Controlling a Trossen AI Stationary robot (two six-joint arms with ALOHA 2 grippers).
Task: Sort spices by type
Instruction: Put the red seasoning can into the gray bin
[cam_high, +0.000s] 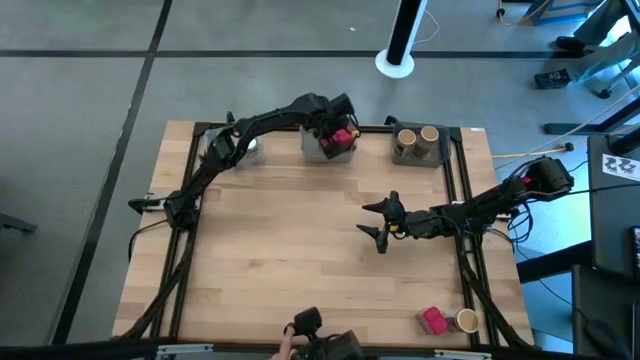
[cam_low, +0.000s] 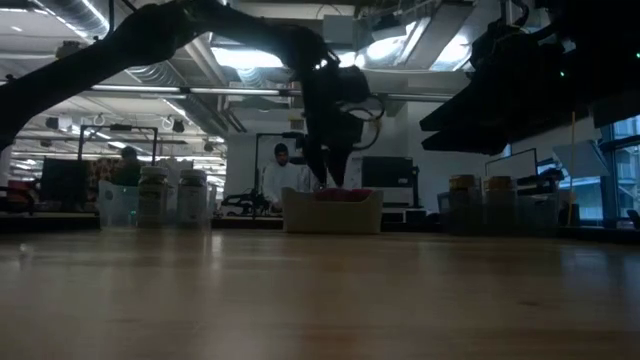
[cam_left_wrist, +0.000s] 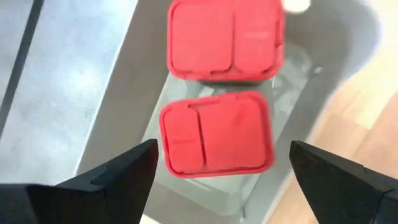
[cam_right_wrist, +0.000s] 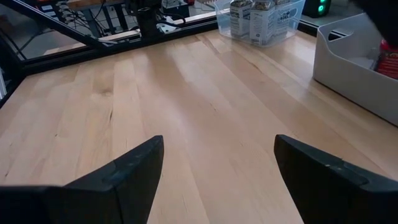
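Note:
Two red blocky packets (cam_left_wrist: 214, 134) (cam_left_wrist: 225, 38) lie lid-up in the grey middle tray (cam_high: 318, 148) at the table's far edge. My left gripper (cam_left_wrist: 222, 148) hovers open just above the nearer packet, with a finger on either side and apart from it; it also shows above the tray (cam_low: 332, 212) in the low view. White-capped jars (cam_right_wrist: 261, 17) stand in the clear far-left tray (cam_high: 240, 150). Tan-brown jars (cam_high: 417, 136) stand in the far-right tray. One red packet (cam_high: 433, 320) and one tan jar (cam_high: 466, 320) rest on the table's near right corner. My right gripper (cam_high: 378, 226) waits open over the table's middle right.
Bare wood spreads over the table's middle and left (cam_high: 280, 260). A dark device (cam_high: 312, 335) with a person's hand beside it sits at the near edge. Black frame rails (cam_high: 465, 200) run along the table's sides. People show in the room behind.

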